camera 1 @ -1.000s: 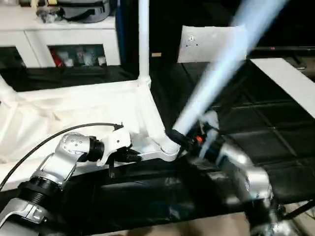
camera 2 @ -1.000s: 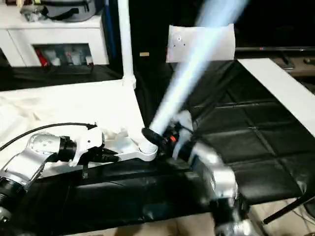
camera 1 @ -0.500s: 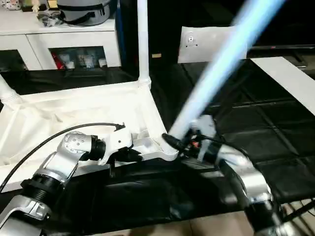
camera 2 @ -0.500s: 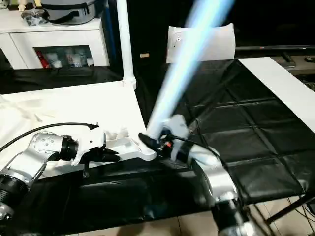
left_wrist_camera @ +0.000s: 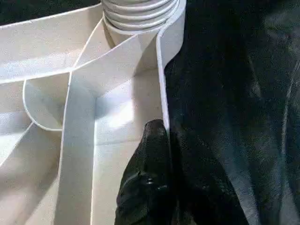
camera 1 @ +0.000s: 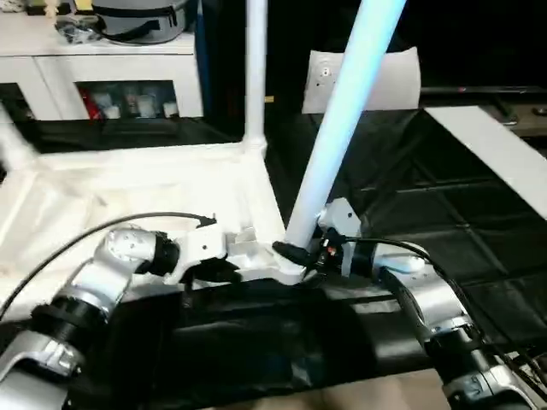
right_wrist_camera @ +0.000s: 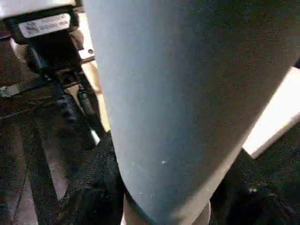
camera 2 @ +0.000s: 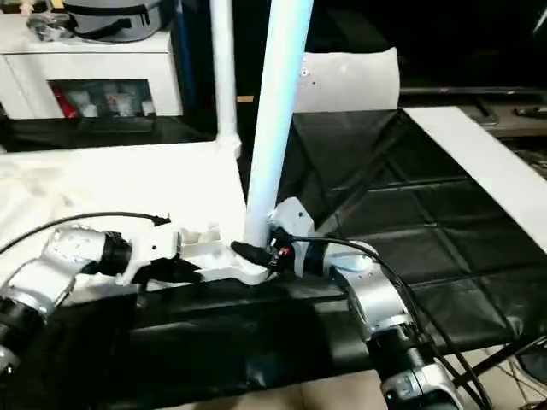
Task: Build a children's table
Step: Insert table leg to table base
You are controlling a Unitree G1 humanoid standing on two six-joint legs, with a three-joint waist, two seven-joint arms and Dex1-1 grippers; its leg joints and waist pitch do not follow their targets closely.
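The white table top lies upside down on the black-covered work surface, ribs showing. One white leg stands upright in its far corner socket. A second leg rises nearly upright from the near right corner socket, leaning slightly right. My right gripper is shut on this leg's base, and the leg's side looms close in the right wrist view. My left gripper is shut on the top's near rim just left of that corner, one black finger lying inside the rim below the ribbed socket.
A white cabinet with shelves stands at the back left with a grey bag on it. A white board leans at the back, and a white panel lies at the right. A black cable loops over my left forearm.
The held leg has swung from a strong rightward lean to nearly upright over the near corner socket. My right wrist turned with it. The left gripper kept its hold on the rim.
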